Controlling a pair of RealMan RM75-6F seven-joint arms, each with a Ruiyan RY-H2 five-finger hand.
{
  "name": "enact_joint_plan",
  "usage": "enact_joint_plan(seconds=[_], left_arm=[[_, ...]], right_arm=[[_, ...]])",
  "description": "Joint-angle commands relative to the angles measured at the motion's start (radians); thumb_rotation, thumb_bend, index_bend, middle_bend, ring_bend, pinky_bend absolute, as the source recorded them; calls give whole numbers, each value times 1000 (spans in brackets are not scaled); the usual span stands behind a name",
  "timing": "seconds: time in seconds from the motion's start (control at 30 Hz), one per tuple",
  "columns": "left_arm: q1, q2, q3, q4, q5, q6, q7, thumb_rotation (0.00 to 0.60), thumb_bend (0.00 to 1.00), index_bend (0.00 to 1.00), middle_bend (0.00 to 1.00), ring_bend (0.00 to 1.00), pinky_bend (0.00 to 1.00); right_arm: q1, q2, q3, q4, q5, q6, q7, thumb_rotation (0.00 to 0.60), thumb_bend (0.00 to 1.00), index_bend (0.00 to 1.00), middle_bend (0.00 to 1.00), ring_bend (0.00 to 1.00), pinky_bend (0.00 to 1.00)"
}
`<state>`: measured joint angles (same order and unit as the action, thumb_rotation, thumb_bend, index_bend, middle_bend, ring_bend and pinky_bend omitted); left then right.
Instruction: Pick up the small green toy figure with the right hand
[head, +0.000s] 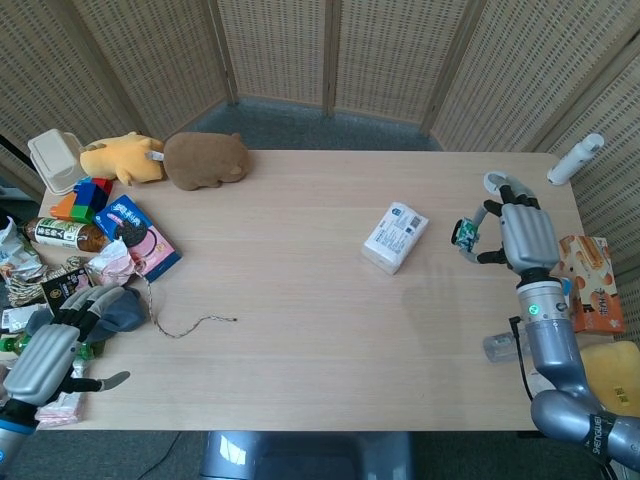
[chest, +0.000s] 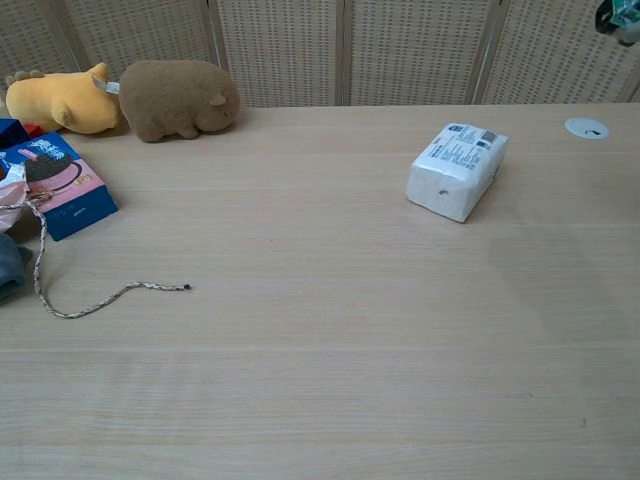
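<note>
My right hand (head: 520, 235) is raised above the right side of the table and pinches the small green toy figure (head: 465, 235) between thumb and a finger. In the chest view only the toy (chest: 612, 17) and a fingertip show at the top right corner. My left hand (head: 45, 360) hovers over the things at the table's left front, fingers apart, holding nothing.
A white tissue pack (head: 395, 237) lies left of the raised hand. A white disc (head: 497, 182) and a white bottle (head: 575, 158) sit at the back right. Snack packs (head: 585, 280) line the right edge. Plush toys (head: 205, 160), boxes (head: 135, 235) and a cord (head: 190, 325) are at the left.
</note>
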<state>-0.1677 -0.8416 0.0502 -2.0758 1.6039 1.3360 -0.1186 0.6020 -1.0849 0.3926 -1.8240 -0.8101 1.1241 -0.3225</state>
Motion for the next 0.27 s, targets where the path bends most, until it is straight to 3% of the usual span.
enact_joint_plan(seconds=[0.03, 0.27], left_arm=[[4, 1, 4, 3, 4, 3, -4, 600, 6, 0, 0, 0, 0], [15, 1, 11, 16, 11, 14, -21, 600, 6, 0, 0, 0, 0]], right_arm=[[1, 17, 5, -22, -4, 9, 2, 600, 63, 582, 100, 0, 0], [7, 29, -4, -49, -1, 24, -2, 600, 62, 582, 98, 0, 0]])
